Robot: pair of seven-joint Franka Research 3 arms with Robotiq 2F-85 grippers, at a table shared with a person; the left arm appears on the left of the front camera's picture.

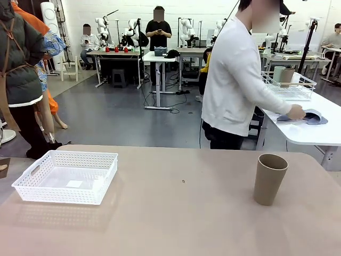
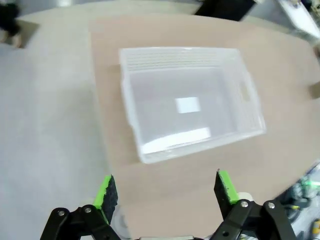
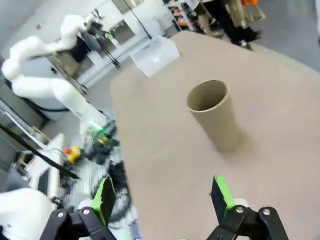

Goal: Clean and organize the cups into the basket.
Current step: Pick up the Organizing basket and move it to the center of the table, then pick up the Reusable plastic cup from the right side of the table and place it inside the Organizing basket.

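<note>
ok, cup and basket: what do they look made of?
Cup: tan, matte, no glare or print; probably plastic or fibre composite, can't tell which. Basket: white plastic by the look, perforated walls, moulded handle slot, slight sheen.

This is a robotics lab: a white robot arm (image 3: 47,85) stands beside tangled cables (image 3: 107,165) off the desk's (image 1: 186,213) edge, and across a bare grey floor (image 1: 106,112) at twelve o'clock more work desks (image 1: 160,57) line a white wall, leads (image 1: 171,110) trailing beneath and a person (image 1: 159,33) standing behind.

front looks across table (image 1: 181,213); wrist views downward; basket (image 1: 66,176) shared.
</note>
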